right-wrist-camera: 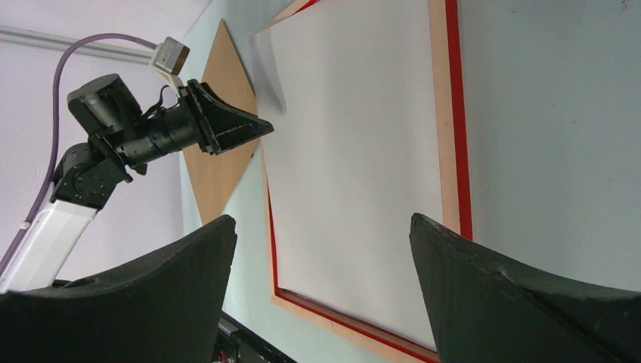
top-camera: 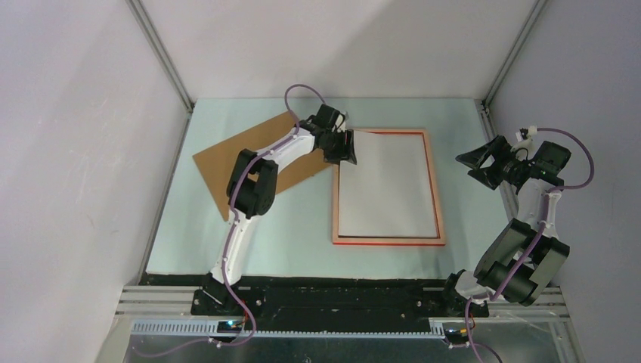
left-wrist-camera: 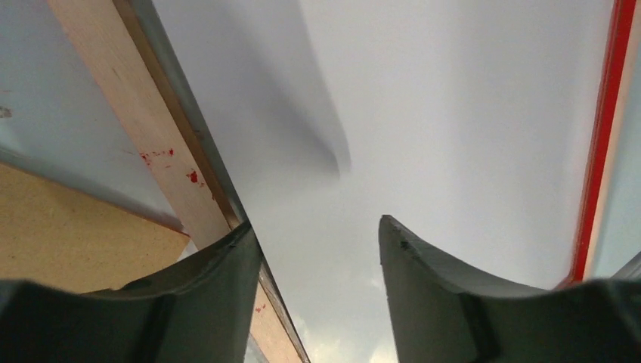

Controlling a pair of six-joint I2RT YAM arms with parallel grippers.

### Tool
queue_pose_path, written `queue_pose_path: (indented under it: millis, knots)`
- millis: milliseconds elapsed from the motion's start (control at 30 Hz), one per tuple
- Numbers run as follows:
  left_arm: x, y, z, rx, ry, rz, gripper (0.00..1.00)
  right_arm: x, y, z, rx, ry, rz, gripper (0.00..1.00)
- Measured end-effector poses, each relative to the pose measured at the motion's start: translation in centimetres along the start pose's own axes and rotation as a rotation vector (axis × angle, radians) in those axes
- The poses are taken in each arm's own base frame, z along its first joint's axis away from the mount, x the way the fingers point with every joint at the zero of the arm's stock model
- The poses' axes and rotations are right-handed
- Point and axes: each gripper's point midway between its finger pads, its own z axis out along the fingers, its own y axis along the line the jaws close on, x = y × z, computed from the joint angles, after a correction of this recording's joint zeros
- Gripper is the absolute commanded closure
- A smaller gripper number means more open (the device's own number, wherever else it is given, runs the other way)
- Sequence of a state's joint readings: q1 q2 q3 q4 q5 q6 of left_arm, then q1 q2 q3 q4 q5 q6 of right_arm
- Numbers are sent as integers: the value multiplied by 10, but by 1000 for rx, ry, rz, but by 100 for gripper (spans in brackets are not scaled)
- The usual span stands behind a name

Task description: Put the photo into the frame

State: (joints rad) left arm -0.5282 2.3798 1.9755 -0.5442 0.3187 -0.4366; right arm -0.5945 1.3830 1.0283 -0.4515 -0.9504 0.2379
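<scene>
Starting at the left gripper (top-camera: 348, 147): hovering low over the far left corner of the frame (top-camera: 435, 189), jaws standing apart, pinching nothing. Showing between the fingers (left-wrist-camera: 204, 295) only the photo (top-camera: 389, 185) lying below, white side up.

Moving outward: lying inside the frame over almost all of its area, close along the near, left and right rims. Looking different at the far left corner, just under the gripper: blurred and a little raised in both wrist views, and seeming to ride over the rim there instead of lying flat. Resting face down on the table (top-camera: 302, 242), pale wood side up, red showing only along the edges.

Further left, lying partly under the left arm: the brown board (top-camera: 227, 162), just beside the frame. Waiting well apart on the right side: the right gripper (top-camera: 475, 166), raised, jaws wide, holding nothing.

Judging the step: dropping the photo into place, nearly done. Judging the next move: pressing or nudging the raised corner down inside the rim, gently, without dragging the sheet out of the other corners
</scene>
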Motion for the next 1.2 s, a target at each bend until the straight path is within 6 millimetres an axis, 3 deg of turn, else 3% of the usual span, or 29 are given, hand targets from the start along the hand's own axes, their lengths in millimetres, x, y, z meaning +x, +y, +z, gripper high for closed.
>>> queue_pose_path:
  millis: [367, 467, 633, 800, 900, 1000, 1200]
  knots:
    - [-6, -6, -25, -38, -44, 33, 2, 0, 0, 0, 0, 0, 0, 11]
    - [-7, -5, -37, -59, -58, 45, 1, 0, 0, 0, 0, 0, -3, 9]
    - [-18, -8, -70, -100, -122, 105, 0, 1, -1, 2, 20, 1, -38, 1]
    - [-27, 3, -124, -216, -221, 241, 0, 8, 15, 11, 67, 4, -201, 1]
    - [-25, 19, -153, -302, -259, 314, 0, 17, 39, 19, 64, 9, -344, 0]
    - [-14, 49, -172, -373, -249, 321, 0, 29, 65, 31, 40, 20, -477, 1]
    - [24, 157, -204, -524, -168, 146, 0, 75, 106, 70, -30, 123, -695, 1]
